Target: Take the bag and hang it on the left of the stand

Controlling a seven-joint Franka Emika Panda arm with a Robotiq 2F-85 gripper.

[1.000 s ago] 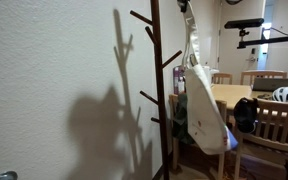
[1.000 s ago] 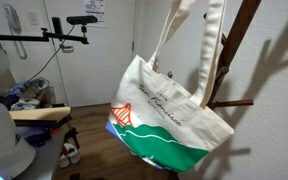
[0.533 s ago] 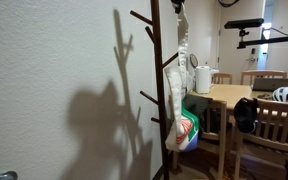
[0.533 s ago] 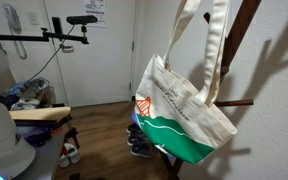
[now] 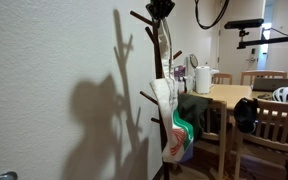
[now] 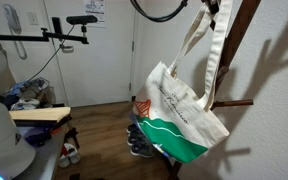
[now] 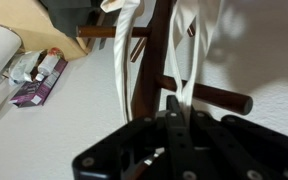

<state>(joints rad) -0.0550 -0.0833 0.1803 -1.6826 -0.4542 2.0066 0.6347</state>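
While the gripper [image 5: 161, 9] carried it in beside the upper part of the stand [image 5: 156, 48], the bag [image 5: 170, 125] swung from well out to the side to hang close against the pole, jaws seemingly clamped on its handles [image 6: 201, 45], so hooking a left peg remained.

The bag [image 6: 179, 112] is cream canvas, printed with a green band along the bottom, an orange patch, a blue strip and dark script. The stand [image 6: 234, 45] is dark brown wood. The gripper [image 7: 174, 118] is black. The desk [image 5: 234, 95] is pale wood and the wall [image 5: 54, 60] is white.
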